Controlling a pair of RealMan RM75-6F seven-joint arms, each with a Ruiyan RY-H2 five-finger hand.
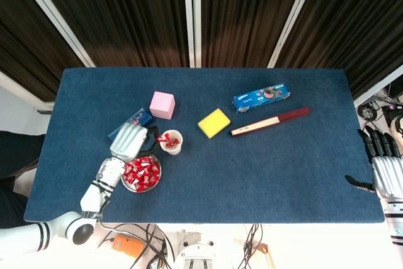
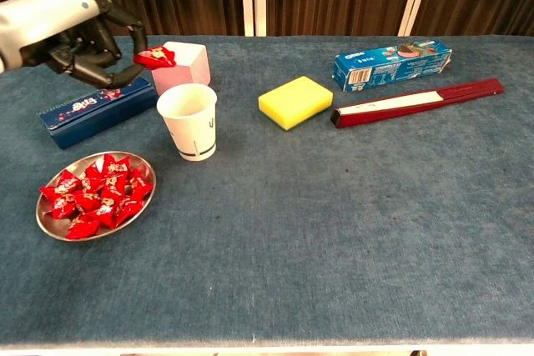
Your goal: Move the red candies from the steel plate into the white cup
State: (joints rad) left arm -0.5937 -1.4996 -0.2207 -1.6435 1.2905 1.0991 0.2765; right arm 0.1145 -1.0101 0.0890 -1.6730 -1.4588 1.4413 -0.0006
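The steel plate [image 1: 132, 184] [image 2: 42, 224] near the table's front left holds several red candies [image 1: 141, 172] [image 2: 96, 194]. The white cup [image 1: 172, 143] [image 2: 189, 122] stands just beyond it, with red candy visible inside in the head view. My left hand [image 1: 131, 140] [image 2: 79, 32] hovers above and left of the cup, pinching a red candy [image 1: 164, 137] [image 2: 155, 57] close to the cup's rim. My right hand [image 1: 381, 166] hovers above the table's right edge with fingers apart, holding nothing.
A blue box [image 2: 97, 109] and a pink cube [image 1: 162, 104] lie behind the cup. A yellow sponge [image 1: 214, 123], a blue cookie box [image 1: 261, 97] and a dark red long case [image 1: 269, 121] sit mid-right.
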